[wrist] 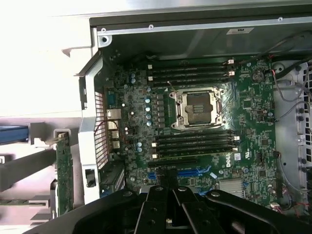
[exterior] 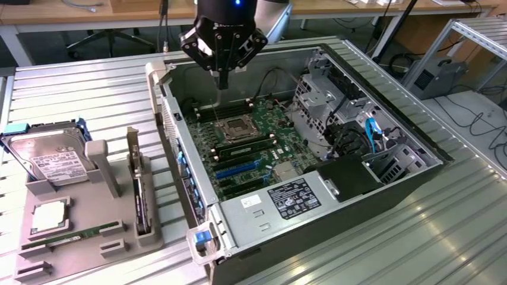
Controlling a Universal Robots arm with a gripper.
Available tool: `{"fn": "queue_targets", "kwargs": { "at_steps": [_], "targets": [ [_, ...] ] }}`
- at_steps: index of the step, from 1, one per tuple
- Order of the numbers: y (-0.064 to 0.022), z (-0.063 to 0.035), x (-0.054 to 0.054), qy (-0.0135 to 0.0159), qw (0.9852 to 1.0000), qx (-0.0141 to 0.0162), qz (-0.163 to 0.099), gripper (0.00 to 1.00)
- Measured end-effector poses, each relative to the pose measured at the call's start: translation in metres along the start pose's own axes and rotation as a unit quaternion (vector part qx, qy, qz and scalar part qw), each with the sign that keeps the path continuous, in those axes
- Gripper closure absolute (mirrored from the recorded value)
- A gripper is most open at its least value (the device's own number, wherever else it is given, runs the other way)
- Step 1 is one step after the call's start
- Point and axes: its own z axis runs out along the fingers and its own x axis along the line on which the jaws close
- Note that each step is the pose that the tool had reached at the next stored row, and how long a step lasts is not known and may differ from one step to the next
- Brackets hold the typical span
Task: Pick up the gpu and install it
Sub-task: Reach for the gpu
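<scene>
In the exterior view, the gripper (exterior: 222, 80) is positioned at the upper centre of the frame, above the open computer case (exterior: 396, 172). Its fingers (exterior: 222, 70) are clenched together, with no object held between them. The fingertips are suspended over the motherboard (exterior: 252, 155), near the CPU socket (exterior: 236, 128). The gpu (exterior: 139, 196) is located at the lower left of the frame. It is stood on edge in a grey holder tray (exterior: 75, 255) – just beside the case wall and well apart from the gripper. A hard drive (exterior: 49, 159) and a RAM stick (exterior: 70, 236) are also seated in the tray. In the wrist view, the card's green edge is seen just outside the case's rear panel.
</scene>
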Motion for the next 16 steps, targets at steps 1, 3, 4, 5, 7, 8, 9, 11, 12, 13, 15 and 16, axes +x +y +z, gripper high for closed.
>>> {"fn": "queue_targets", "kwargs": {
  "at_steps": [1,3,4,5,7,8,9,11,12,13,15,16],
  "targets": [
    [0.0000,0.0000,0.0004,0.0000,1.0000,0.0000,0.000,0.89],
    [-0.0001,0.0000,0.0012,0.0000,1.0000,0.0000,0.000,0.89],
    [-0.0001,0.0000,0.0016,0.0000,1.0000,0.0000,0.000,0.89],
    [-0.0002,-0.0001,0.0020,0.0000,1.0000,0.0000,0.000,0.89],
    [-0.0002,-0.0001,0.0029,0.0000,1.0000,0.0000,0.000,0.89],
    [-0.0003,-0.0001,0.0034,0.0000,1.0000,0.0000,0.000,0.89],
    [-0.0003,-0.0001,0.0039,0.0000,1.0000,0.0000,0.000,0.89],
    [-0.0004,-0.0002,0.0051,0.0000,1.0000,0.0000,0.000,0.89],
    [-0.0004,-0.0002,0.0057,0.0000,1.0000,0.0000,0.000,0.89],
    [-0.0005,-0.0002,0.0066,0.0000,1.0000,0.0000,0.000,0.89],
    [-0.0006,-0.0002,0.0082,0.0000,1.0000,0.0000,0.000,0.89],
    [-0.0007,-0.0002,0.0090,0.0000,1.0000,0.0000,0.000,0.89]
  ]
}}
